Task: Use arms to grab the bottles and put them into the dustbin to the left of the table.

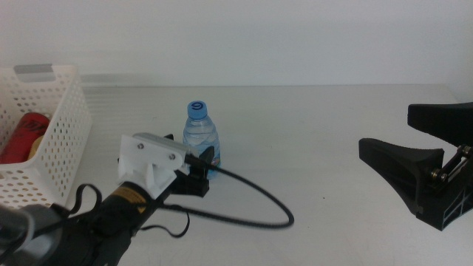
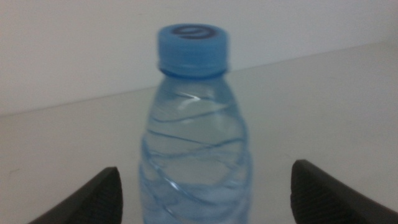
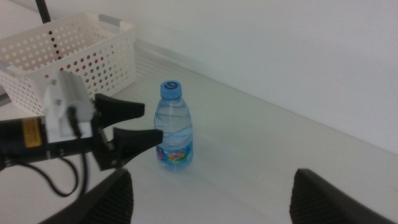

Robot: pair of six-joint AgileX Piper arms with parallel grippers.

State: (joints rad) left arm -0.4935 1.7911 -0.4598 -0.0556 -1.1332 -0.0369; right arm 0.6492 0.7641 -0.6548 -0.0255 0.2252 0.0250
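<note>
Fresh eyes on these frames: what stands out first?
The blue-capped water bottle stands upright mid-table, with the left gripper right at it, jaws open on either side. A red can already lies in the white basket at the left; the right gripper waits, open, at the right.

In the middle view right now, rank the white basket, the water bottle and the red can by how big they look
1. White basket, largest though cut off.
2. Water bottle.
3. Red can; only partly visible inside the basket, so its rank against the bottle is unsure.

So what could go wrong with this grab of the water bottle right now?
The water bottle stands upright and looks light, so the open left gripper could tip it if one jaw touches first. The black cable loops beside it and might snag. The right gripper waits open, far off.
</note>
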